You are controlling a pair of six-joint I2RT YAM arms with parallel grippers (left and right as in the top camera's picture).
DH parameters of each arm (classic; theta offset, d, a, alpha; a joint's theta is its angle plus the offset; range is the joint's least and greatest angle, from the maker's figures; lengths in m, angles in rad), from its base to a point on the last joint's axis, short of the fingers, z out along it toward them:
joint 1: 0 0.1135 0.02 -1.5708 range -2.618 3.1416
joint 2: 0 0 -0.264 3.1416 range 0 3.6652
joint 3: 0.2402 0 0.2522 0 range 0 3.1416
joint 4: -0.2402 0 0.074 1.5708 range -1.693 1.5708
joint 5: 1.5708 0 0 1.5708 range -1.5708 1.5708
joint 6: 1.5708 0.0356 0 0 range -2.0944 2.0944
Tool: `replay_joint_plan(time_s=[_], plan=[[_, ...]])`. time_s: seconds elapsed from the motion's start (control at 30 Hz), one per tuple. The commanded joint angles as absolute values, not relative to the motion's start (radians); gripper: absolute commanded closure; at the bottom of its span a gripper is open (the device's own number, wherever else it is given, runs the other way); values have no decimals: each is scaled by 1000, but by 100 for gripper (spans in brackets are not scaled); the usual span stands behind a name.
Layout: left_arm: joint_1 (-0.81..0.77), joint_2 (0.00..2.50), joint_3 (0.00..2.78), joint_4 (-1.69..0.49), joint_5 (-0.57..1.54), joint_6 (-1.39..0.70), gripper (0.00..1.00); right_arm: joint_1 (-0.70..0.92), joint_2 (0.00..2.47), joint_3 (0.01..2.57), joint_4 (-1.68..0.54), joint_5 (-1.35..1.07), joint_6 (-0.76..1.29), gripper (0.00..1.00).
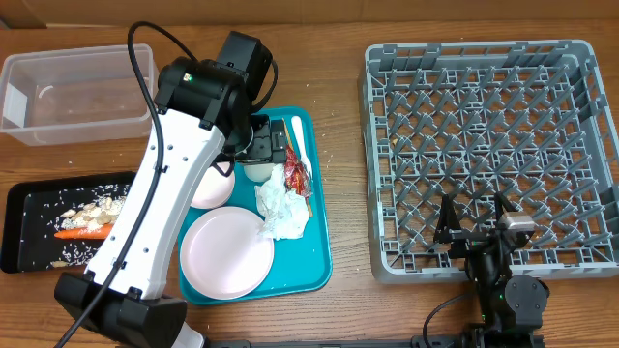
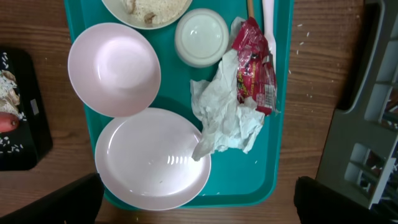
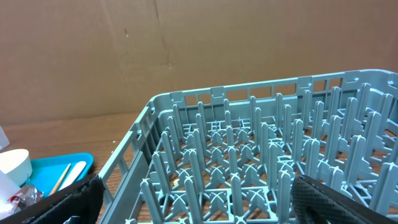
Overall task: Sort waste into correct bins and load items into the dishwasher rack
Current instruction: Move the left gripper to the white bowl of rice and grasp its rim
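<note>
A pale pink plate (image 2: 152,158), a small bowl (image 2: 114,68), a white cup (image 2: 201,37), a crumpled napkin (image 2: 224,112) and a red wrapper (image 2: 255,71) lie on the teal tray. A bowl holding rice (image 2: 149,7), a fork (image 2: 268,18) and chopsticks (image 2: 250,7) sit at the tray's far end. My left gripper (image 2: 199,205) hovers open and empty above the tray (image 1: 261,143). The carrot piece (image 1: 82,232) and food scraps (image 1: 92,208) lie in the black tray (image 1: 29,217). My right gripper (image 3: 199,202) is open and empty at the front edge of the grey rack (image 1: 484,145).
The clear tub (image 1: 77,92) stands at the back left and holds nothing that I can see. The teal tray (image 1: 314,261) lies between the black tray and the rack. Rice grains are scattered on the wood around the trays. A cardboard wall stands behind the rack (image 3: 249,155).
</note>
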State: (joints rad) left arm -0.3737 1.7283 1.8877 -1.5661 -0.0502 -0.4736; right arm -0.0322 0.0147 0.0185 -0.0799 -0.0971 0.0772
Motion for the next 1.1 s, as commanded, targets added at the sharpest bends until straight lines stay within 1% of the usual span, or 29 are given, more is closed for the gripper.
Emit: replay_joint_plan(time_s=[0.0,0.23,0.37,0.57,0.7,0.77,0.93,1.07], plan=[[-361,1728,1898,-1535,-93,-501,0,-34,4,8,-76,-91,71,0],[-295,1734,1898,-1383,-56,-524,0,-34,4,8,-76,-91,71,0],[-273,1768,1897,-1240,-62,-473,0,-34,4,8,-76,-91,71,0],[-272,1895,1897,-1095,-65,-448,0,-34,4,8,-76,-91,71,0],[-245,1978,1897,-1061,-157,-449,0,-34,4,8,-76,-91,71,0],[-215,1991,1897,-1042,-155,-450,0,-34,4,8,-76,-91,71,0],[-91,1987,1902,-1027,-51,-475,1,-34,4,8,-76,-91,71,0],[10,2000,1901,-1075,20,-471,3,-34,4,8,-77,-91,71,0]])
